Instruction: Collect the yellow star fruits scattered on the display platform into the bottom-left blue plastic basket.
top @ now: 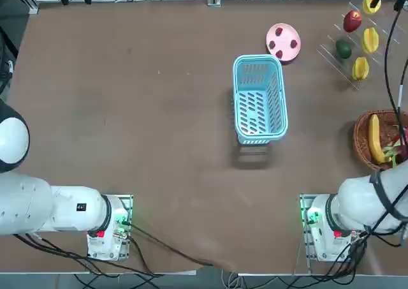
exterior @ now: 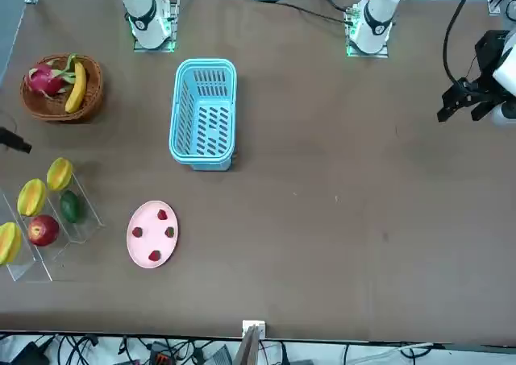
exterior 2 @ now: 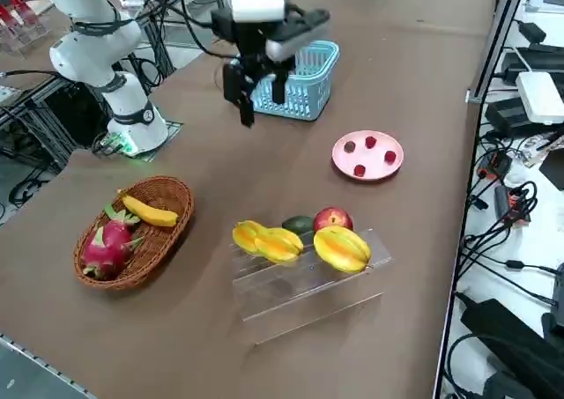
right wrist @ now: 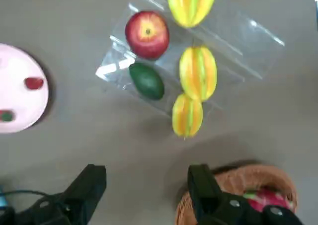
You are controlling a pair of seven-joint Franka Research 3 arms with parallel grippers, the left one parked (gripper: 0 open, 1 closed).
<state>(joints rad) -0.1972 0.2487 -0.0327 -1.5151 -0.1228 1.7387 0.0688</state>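
Seen from the robot's side, the plate (top: 284,36) lies behind the bin (top: 260,130) on the worktop (top: 159,123). Right: rack (exterior 2: 282,295) carrying fruits (exterior 2: 342,249); basket (top: 361,139) before it.

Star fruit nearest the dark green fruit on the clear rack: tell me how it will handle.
The star fruit has lengthwise ridges, so it probably resists free rolling. Its rounded, glossy skin may slip in a loose grip.
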